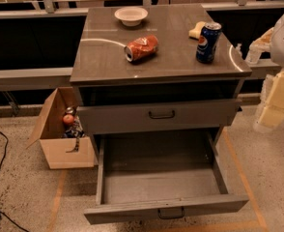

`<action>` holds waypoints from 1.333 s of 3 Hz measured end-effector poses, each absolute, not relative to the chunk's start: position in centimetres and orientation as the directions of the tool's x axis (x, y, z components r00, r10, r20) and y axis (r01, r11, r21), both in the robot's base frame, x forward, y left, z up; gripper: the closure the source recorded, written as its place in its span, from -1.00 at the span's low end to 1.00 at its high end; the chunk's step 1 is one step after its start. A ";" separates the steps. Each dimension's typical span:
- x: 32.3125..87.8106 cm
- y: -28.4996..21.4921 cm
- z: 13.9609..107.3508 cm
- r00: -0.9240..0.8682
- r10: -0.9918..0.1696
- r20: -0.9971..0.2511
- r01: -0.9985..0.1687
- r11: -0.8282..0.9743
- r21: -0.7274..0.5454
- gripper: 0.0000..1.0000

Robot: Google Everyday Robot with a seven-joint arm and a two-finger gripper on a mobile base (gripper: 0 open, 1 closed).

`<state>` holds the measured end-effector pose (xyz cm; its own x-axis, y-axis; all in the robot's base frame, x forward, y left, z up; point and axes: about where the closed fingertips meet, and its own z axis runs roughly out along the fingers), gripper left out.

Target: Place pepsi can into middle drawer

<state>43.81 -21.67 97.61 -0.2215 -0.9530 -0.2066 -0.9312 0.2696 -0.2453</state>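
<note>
Middle drawer (161, 178) pulled out, only grey floor showing. Cardboard box (60, 151) lower left, odds inside. Bench (103, 57): two cans, pepsi can (208, 42) upright, orange can (142, 48) tipped. Gripper (272, 105) right edge, open.

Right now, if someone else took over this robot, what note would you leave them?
Gripper: at the right edge beside the cabinet, apart from the can.
Pepsi can: upright on the cabinet top, right side, near a sponge.
Middle drawer: pulled open, no can inside.
Done: drawer open. Left: grasp the can, lower it into the drawer.
</note>
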 end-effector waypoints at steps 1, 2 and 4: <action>43.8 -21.7 97.6 -0.221 -0.953 -0.207 -0.931 0.270 -0.246 -1.00; 44.7 -22.0 96.8 -0.259 -0.925 -0.279 -0.920 0.324 -0.222 -1.00; 49.7 -25.6 94.3 -0.301 -0.715 -0.631 -0.833 0.520 -0.192 -1.00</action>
<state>49.73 -25.57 94.33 -0.3008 -0.7151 -0.6310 -0.8326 0.5196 -0.1919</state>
